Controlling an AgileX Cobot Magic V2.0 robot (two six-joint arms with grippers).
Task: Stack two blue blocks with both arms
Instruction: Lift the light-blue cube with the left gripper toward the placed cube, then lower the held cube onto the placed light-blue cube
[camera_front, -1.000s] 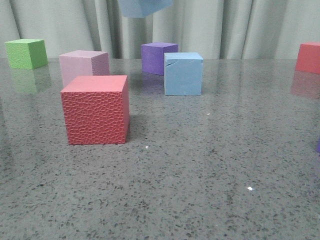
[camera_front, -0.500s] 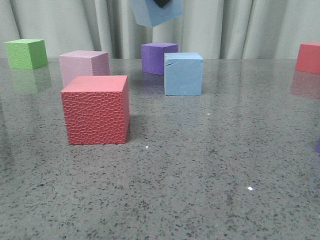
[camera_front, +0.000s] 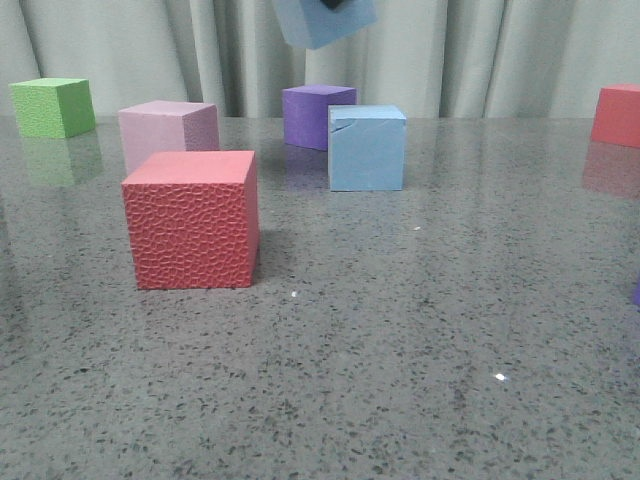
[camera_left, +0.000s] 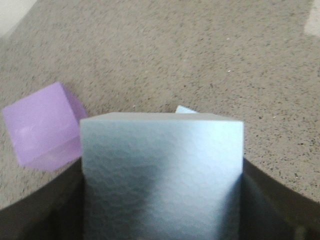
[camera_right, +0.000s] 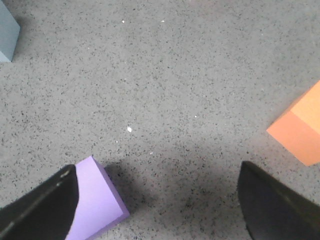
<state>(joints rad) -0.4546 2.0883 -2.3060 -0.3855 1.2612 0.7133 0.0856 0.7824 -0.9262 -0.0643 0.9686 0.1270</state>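
Two blue blocks show in the front view: one cracked blue block stands on the grey table, just in front of a purple cube, and a second, lifted blue block hangs tilted in the air above and behind it. The left gripper has its black fingers pressed to both sides of that lifted cube. The right gripper hangs spread wide over bare tabletop with nothing between its fingers, a second purple cube beside one finger and an orange cube near the other. Front view also counts two red cubes, one textured and one far right, one pink cube and one green cube.
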